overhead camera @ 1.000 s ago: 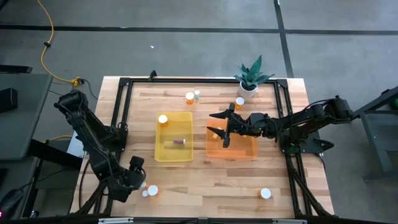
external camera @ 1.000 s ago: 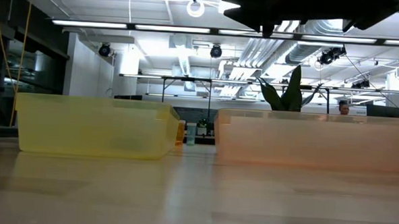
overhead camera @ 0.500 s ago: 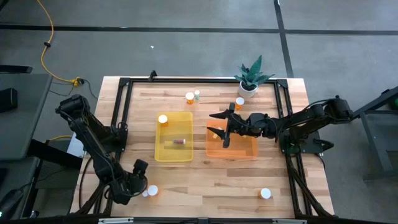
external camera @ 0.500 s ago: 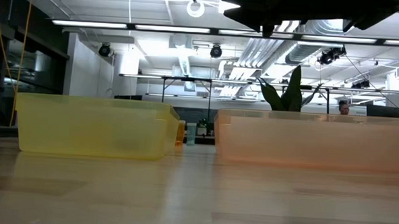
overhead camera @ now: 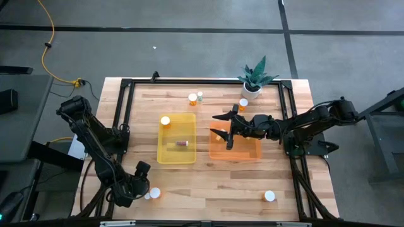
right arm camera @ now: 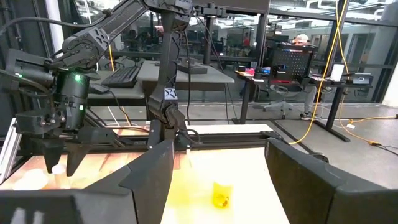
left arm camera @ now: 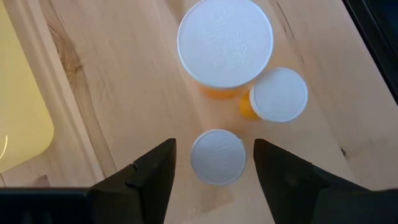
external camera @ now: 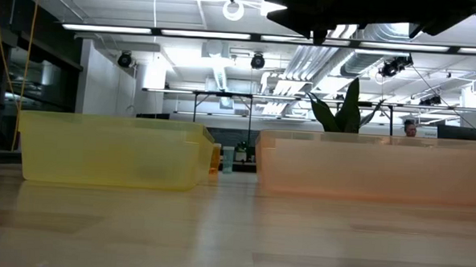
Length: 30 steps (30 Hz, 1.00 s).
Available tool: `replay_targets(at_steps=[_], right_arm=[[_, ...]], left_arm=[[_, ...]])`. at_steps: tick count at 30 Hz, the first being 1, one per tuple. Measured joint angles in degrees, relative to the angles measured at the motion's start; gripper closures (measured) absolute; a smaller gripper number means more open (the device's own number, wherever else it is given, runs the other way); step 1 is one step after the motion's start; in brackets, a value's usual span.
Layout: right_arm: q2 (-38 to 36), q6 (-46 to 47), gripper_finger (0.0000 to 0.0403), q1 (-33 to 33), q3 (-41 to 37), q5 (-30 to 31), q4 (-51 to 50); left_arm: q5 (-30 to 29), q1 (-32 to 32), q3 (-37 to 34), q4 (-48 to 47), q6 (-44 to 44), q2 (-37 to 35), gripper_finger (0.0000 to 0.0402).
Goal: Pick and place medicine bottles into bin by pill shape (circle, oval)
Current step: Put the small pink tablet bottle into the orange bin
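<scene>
At the near edge of the table the left gripper (overhead camera: 140, 186) hangs low over a cluster of three medicine bottles (left arm camera: 225, 42), seen cap-up in its wrist view: one large white cap with amber beneath, a middling one (left arm camera: 279, 94) touching it, and a smaller white cap (left arm camera: 218, 157) sitting squarely between the two dark fingers (left arm camera: 153, 171). The fingers stand apart on either side of that small cap, with bare wood showing in the gaps, so nothing is clamped. Further along the near edge, toward the right corner, a lone white-capped bottle (overhead camera: 269, 196) stands well apart from both arms.

Mid-table sit two bins side by side: a yellow bin (overhead camera: 161, 151) and an orange bin (overhead camera: 255, 150). One bottle lies on its side inside the yellow bin (overhead camera: 181, 144), and another stands at that bin's far left corner (overhead camera: 165, 120). The right gripper (overhead camera: 228, 129) hovers over the orange bin's left end, its fingers spread and holding nothing.

Toward the far edge stand an amber bottle (overhead camera: 192, 98) with a small clear one (overhead camera: 200, 96) just beside it, and one more amber bottle (overhead camera: 243, 103) next to a white plant pot (overhead camera: 251, 92). That makes ten bottles countable from above, with the one inside the orange bin.
</scene>
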Motion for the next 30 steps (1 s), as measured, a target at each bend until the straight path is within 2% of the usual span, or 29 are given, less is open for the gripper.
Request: replay_targets(at_steps=[12, 18, 21, 24, 27, 30], right_arm=[[0.0, 0.0, 0.0158, 0.0, 0.0, 0.0, 0.0], [0.0, 0.0, 0.0158, 0.0, 0.0, 0.0, 0.0], [0.0, 0.0, 0.0158, 0.0, 0.0, 0.0, 0.0], [0.0, 0.0, 0.0158, 0.0, 0.0, 0.0, 0.0], [0.0, 0.0, 0.0158, 0.0, 0.0, 0.0, -0.1], [0.0, 0.0, 0.0158, 0.0, 0.0, 0.0, -0.2]], left_arm=[[-0.3, 0.0, 0.0, 0.0, 0.0, 0.0, 0.0275], [-0.4, 0.0, 0.0, -0.3, 0.0, 0.0, 0.0295], [-0.4, 0.0, 0.1, -3.5, -1.3, -1.0, 0.0295], [-1.0, 0.0, 2.1, -10.4, -3.6, -3.0, 0.0294], [-4.6, 0.0, 5.5, -19.1, -4.9, -5.6, 0.0294], [-13.6, 0.0, 9.3, -26.1, -4.8, -8.7, 0.0293]])
